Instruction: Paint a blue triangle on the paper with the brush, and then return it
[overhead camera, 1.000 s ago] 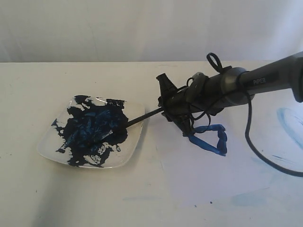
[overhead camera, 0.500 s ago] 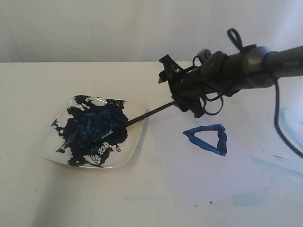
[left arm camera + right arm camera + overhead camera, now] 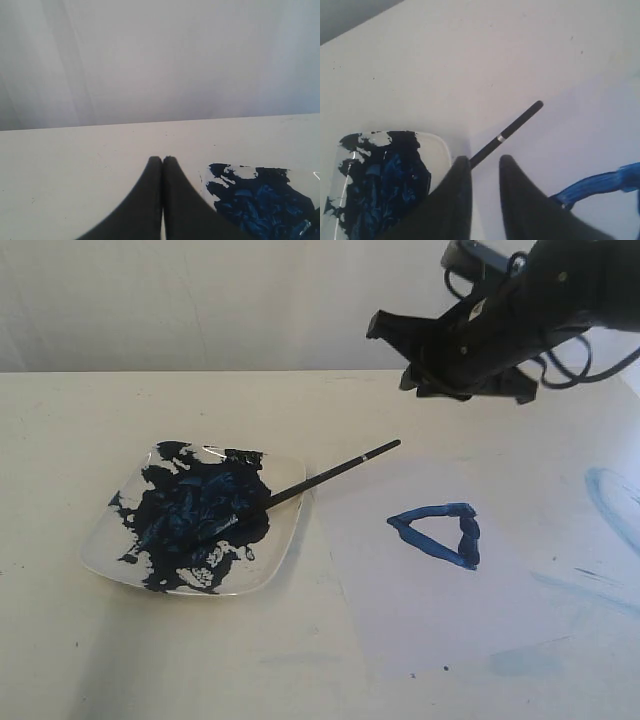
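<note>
- Now the right pincer (image 3: 483, 160) had released and risen, slightly open, empty.
- The brush (image 3: 330, 473) rested on the plate (image 3: 288, 552), blue triangle (image 3: 430, 512) finished on the paper (image 3: 420, 610): task seemingly done.

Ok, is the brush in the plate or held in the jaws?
In the plate: the brush leans on its rim, tip in paint, nothing gripping it.

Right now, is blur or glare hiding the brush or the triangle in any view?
Exterior view: soft but evenly lit, brush and blue triangle plain, faint glints on the plate. Right wrist view: brush clear, triangle cut off at the edge. Left wrist view: pale and hazy, no triangle in frame.
</note>
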